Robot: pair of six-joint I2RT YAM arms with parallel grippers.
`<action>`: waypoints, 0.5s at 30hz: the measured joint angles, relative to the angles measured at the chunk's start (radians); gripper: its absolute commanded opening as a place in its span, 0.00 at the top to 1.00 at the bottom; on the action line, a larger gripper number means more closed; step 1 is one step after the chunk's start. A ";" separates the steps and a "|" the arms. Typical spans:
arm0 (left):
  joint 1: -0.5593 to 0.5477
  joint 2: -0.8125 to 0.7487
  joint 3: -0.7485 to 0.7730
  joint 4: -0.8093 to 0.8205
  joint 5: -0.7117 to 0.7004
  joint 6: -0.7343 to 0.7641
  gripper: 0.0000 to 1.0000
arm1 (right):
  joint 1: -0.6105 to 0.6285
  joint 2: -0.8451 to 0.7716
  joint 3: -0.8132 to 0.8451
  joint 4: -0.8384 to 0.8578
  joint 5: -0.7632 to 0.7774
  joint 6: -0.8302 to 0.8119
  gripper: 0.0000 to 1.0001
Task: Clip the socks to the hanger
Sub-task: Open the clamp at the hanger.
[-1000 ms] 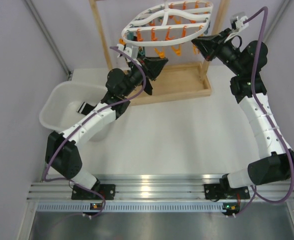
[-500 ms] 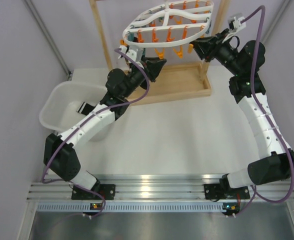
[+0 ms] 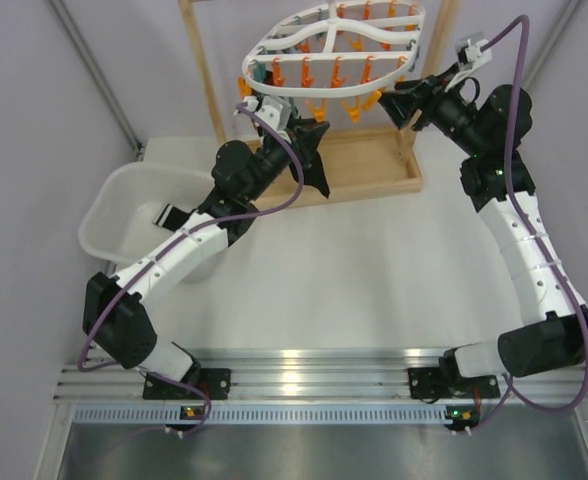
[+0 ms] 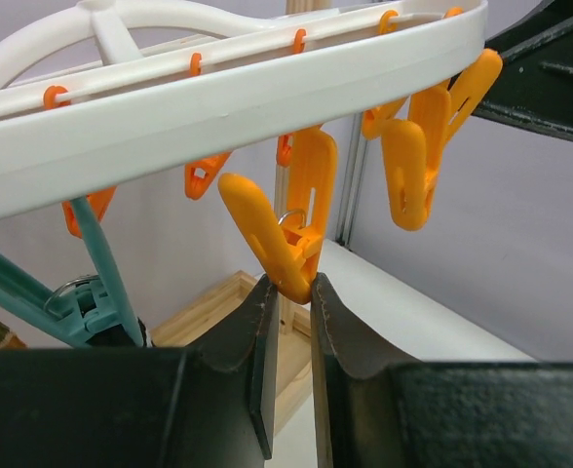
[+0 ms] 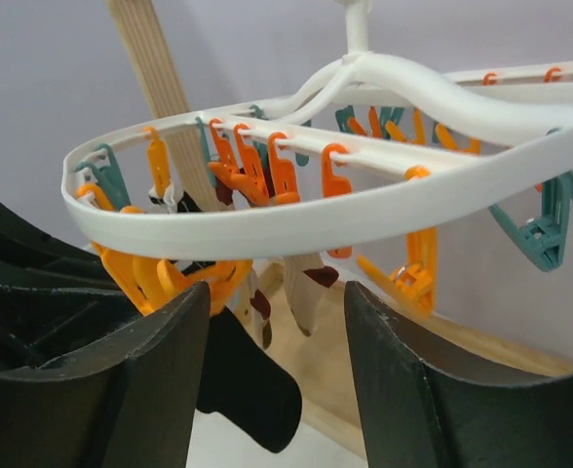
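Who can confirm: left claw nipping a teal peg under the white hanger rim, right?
Wrong colour. The peg between the left claw fingertips is orange, not teal; the left wrist view shows it, hanging under the white hanger rim.

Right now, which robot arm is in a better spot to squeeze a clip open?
Left, I think. The left gripper has its fingertips closed on the bottom of an orange peg. The right gripper is open by the rim of the hanger, gripping nothing.
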 measured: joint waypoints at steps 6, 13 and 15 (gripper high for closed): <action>-0.004 -0.011 0.000 -0.010 -0.011 0.015 1.00 | -0.011 -0.034 -0.001 -0.136 0.024 -0.078 0.67; -0.005 -0.019 -0.002 -0.023 -0.016 0.042 1.00 | -0.013 -0.132 -0.034 -0.194 -0.039 -0.080 0.75; -0.005 -0.019 -0.002 -0.023 -0.017 0.049 1.00 | 0.017 -0.139 -0.033 -0.183 -0.045 -0.055 0.75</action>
